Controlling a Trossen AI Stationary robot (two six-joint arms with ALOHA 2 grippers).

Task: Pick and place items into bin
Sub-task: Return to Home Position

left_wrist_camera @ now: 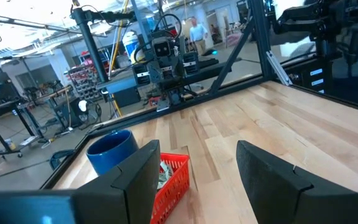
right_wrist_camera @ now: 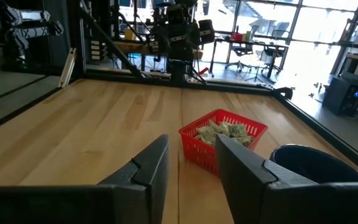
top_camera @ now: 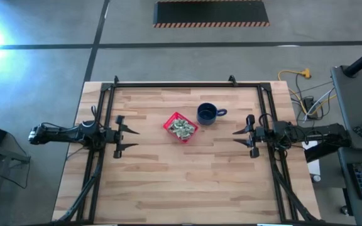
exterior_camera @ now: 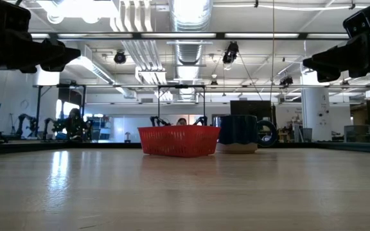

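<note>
Clock directions are from the overhead shot, with the dial centred on the wooden table [top_camera: 187, 188] and 6 o'clock as the near edge.

The two arms sit about level with each other across the middle. The left gripper [top_camera: 132, 139] is out at 9 o'clock and the right gripper [top_camera: 236, 137] at 3 o'clock, tips pointing at each other. Both pincers are spread apart. From the table-level camera they hang well above the wood.

Between them, a touch toward 12 from dead centre, is the red plastic basket [top_camera: 174, 118]. It's turned corner-on, so it looks like a diamond from above. The stevia packets [top_camera: 181, 129] are in it, a crinkly pale green-and-white pile. In the right wrist view the pile comes up to roughly rim height.

Just beside the basket, at about its 2 o'clock, stands the dark blue mug [top_camera: 207, 113], upright with its handle sticking out toward 3 o'clock. I can't tell if the two actually touch. The inside of the mug just looks dark, so I can't say what's in it.

Farthest out, the black frame rail [top_camera: 187, 83] runs along the 12 o'clock edge.
</note>
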